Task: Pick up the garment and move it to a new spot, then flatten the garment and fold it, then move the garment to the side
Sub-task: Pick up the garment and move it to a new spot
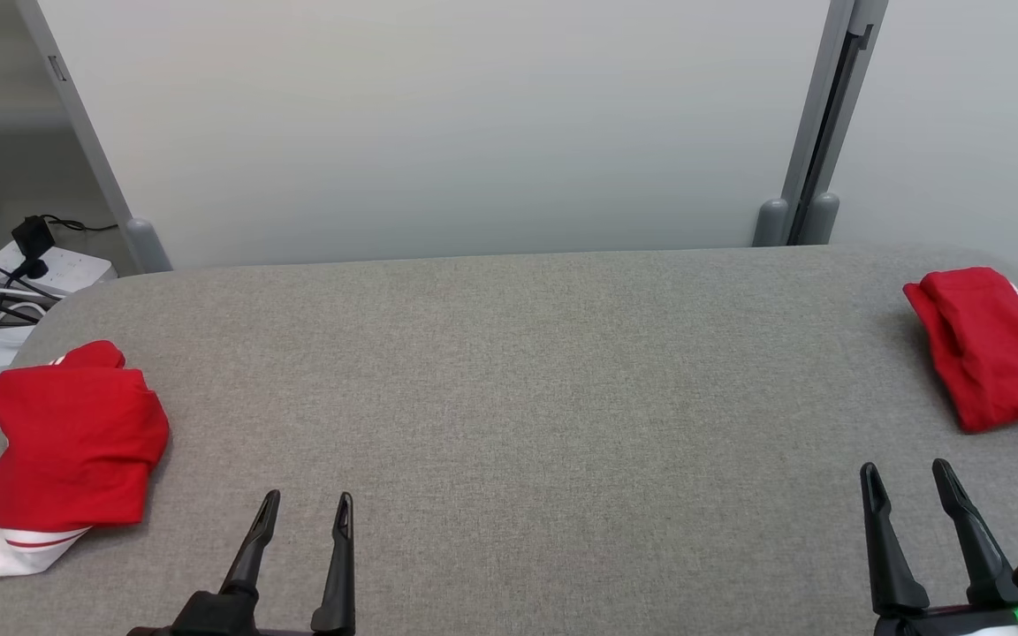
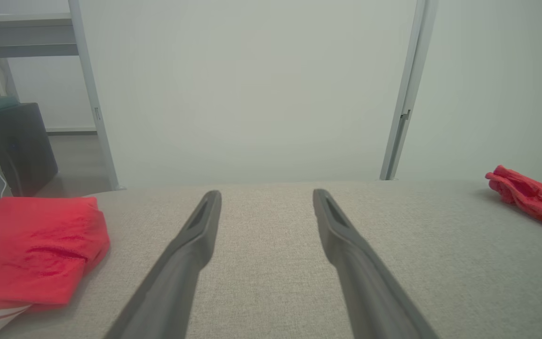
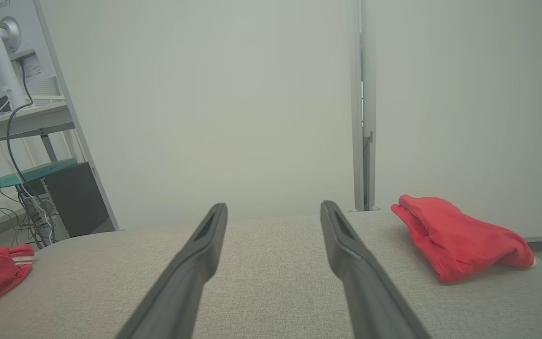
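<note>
Hovering over the near edge of the table, my left gripper and right gripper are spread wide, holding nothing. The bundled red garment lies at the table's left end, long axis near-to-far, so my left arm is nearer. A second red garment sits at the table's far right corner.

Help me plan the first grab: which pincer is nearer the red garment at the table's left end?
Left. The left pincer hovers just right of the left-end red garment; the right pincer is far across the table, near the other red garment.
</note>
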Tool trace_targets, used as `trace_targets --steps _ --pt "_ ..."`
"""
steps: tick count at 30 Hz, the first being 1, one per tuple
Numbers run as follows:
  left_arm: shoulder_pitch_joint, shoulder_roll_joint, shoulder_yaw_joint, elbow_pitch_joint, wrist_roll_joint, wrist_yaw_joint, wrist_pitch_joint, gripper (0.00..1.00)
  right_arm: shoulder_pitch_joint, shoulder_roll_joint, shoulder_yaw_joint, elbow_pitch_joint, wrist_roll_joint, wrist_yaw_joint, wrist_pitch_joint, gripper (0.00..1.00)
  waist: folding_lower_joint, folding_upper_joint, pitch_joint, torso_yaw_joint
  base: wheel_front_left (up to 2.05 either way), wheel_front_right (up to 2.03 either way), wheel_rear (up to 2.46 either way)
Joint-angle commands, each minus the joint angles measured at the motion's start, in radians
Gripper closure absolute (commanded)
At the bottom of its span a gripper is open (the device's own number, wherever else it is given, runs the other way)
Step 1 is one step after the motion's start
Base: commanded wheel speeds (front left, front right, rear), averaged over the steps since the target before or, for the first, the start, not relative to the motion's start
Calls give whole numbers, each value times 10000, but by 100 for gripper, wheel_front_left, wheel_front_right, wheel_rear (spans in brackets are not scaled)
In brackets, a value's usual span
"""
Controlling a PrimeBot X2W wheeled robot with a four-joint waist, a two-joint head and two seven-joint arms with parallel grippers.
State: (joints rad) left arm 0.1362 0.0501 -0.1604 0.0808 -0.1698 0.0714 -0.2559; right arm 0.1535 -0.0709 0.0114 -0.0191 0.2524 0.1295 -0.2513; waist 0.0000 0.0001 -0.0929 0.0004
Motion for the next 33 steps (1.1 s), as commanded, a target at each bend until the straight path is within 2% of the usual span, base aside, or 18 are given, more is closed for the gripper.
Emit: trace_targets --steps 1,6,11,33 --pt "-396 2 271 -200 -70 -36 -59 0 -211 -143 234 -214 111 12 -105 0 0 -1 2 -3 0 0 0" --pt "-444 1 217 -146 -83 -63 -59 0 -204 -181 297 -125 121 12 -105 0 0 -1 43 50 0 0 0" --pt "-549 1 214 -264 -79 -88 -59 0 -216 -197 408 -147 193 12 -105 0 0 -1 97 415 0 0 0" --pt "-717 1 562 -755 59 74 -59 0 -556 -82 872 -195 534 12 -105 0 0 -1 367 3206 0 0 0"
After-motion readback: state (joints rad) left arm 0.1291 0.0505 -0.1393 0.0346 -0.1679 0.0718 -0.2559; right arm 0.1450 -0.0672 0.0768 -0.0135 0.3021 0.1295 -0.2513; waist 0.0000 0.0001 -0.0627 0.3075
